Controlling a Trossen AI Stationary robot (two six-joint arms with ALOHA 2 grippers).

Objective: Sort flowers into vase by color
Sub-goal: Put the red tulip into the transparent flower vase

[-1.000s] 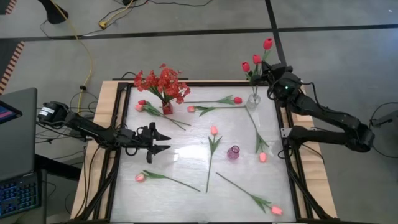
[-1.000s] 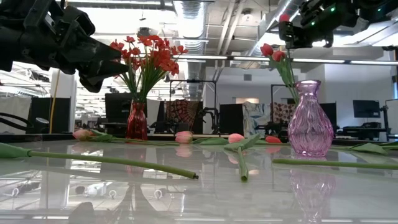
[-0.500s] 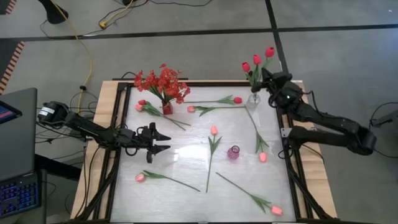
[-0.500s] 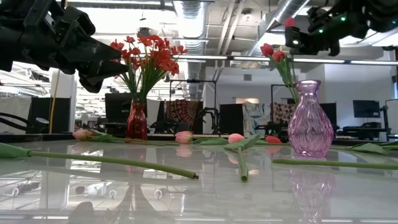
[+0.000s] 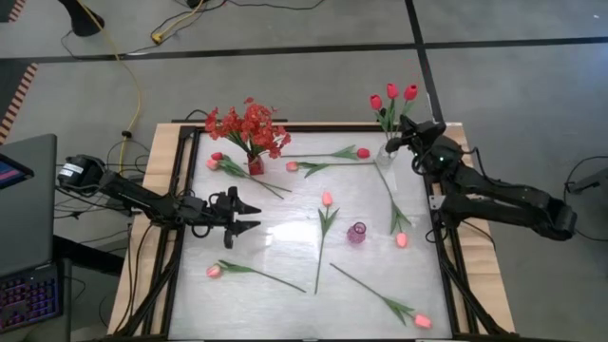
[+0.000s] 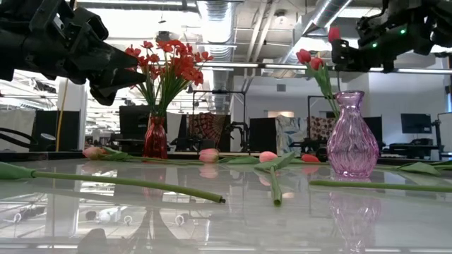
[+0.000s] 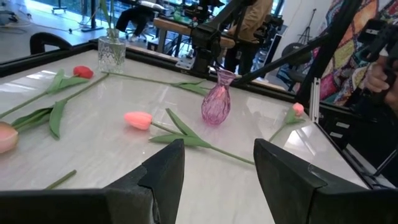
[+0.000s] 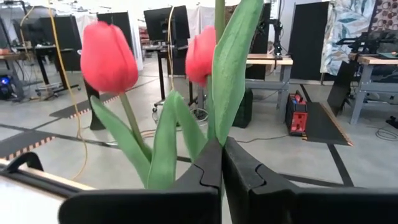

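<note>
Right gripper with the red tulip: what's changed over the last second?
The right gripper, shut on a red tulip, has shifted over the clear vase, carrying the bloom in beside the two red tulips already standing there. It has not let go. The left gripper stayed open above the table's left side; the flowers lying on the table have not moved.

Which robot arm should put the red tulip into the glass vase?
The right one, likely. Its gripper is shut on a red tulip's stem beside the clear vase. The left gripper hangs open and empty, far across the table.
</note>
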